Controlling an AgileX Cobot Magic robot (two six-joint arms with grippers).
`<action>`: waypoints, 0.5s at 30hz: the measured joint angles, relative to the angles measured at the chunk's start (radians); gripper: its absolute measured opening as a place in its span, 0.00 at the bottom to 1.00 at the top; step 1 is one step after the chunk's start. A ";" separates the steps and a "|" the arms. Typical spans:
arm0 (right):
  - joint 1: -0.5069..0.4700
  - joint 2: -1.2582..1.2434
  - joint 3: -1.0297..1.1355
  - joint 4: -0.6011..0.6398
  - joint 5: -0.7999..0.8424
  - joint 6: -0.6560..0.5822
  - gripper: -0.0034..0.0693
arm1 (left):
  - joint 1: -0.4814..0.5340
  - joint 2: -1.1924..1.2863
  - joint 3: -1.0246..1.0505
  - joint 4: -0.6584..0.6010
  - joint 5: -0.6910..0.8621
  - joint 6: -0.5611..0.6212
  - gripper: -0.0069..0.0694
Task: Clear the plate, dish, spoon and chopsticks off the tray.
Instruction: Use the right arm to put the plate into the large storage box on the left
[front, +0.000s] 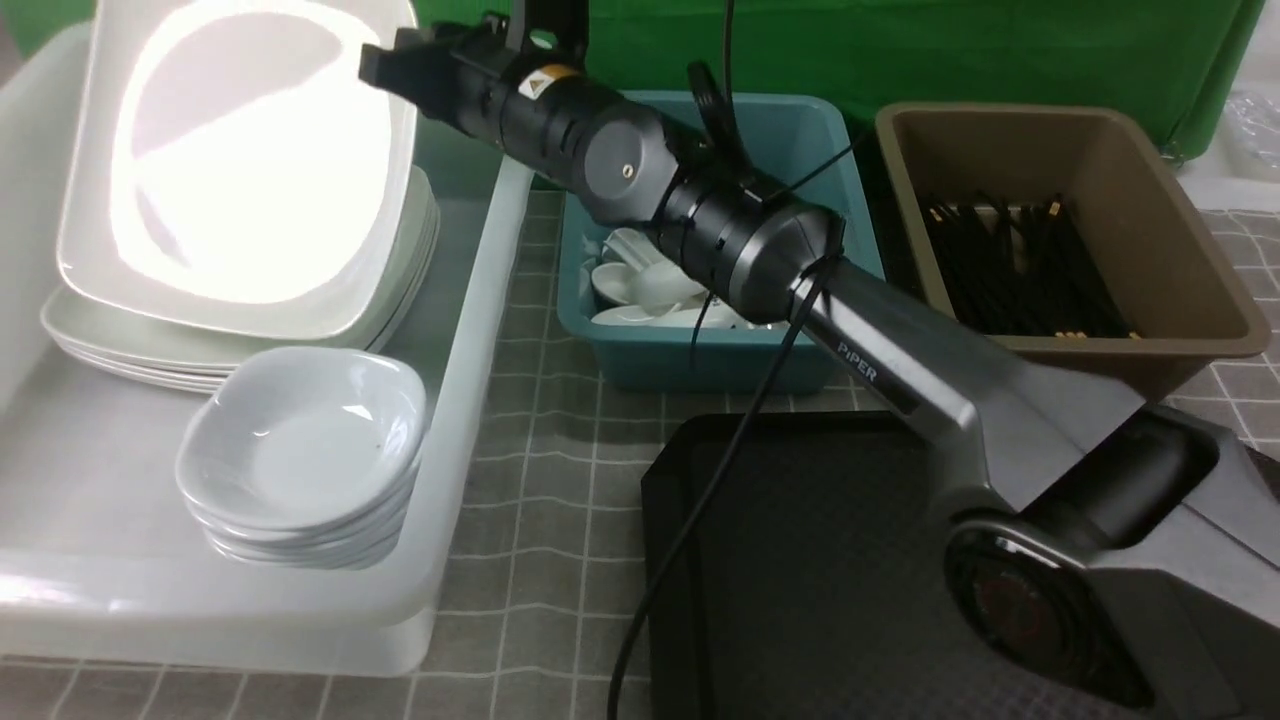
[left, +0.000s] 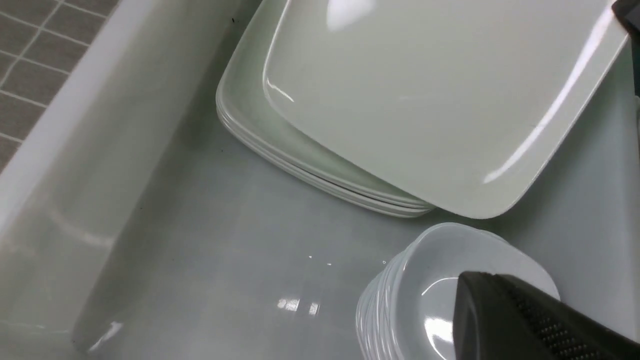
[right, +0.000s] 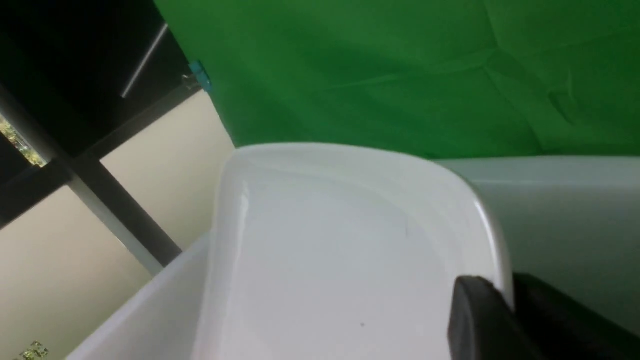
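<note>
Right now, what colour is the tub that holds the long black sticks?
Brown. The tub shows best in the front view.

We note the plate (right: 340, 260), glossy white, filling about a third of the view. Its rounded rim sits pinched between the two dark fingers (right: 475, 325) of the right hand (right: 505, 305). Beyond it: a pale tub wall (right: 565, 215), then green cloth (right: 400, 75). A dark frame (right: 120, 222) crosses a beige wall (right: 165, 160).

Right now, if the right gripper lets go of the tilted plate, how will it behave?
The plate looks glossy, so it would probably slide on the stacked plates beneath. It seems rigid and likely breakable, so it may clack down rather than flex. The right gripper pinches only its rim.
</note>
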 joint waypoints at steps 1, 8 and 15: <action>0.000 0.002 0.000 0.001 -0.001 0.002 0.21 | 0.000 0.000 0.000 -0.001 0.000 0.000 0.10; 0.000 0.015 -0.006 0.009 -0.024 -0.004 0.45 | 0.000 0.000 0.000 -0.004 0.000 0.003 0.10; -0.048 -0.025 -0.011 0.015 0.149 -0.039 0.42 | 0.000 0.000 0.000 -0.004 0.003 0.003 0.10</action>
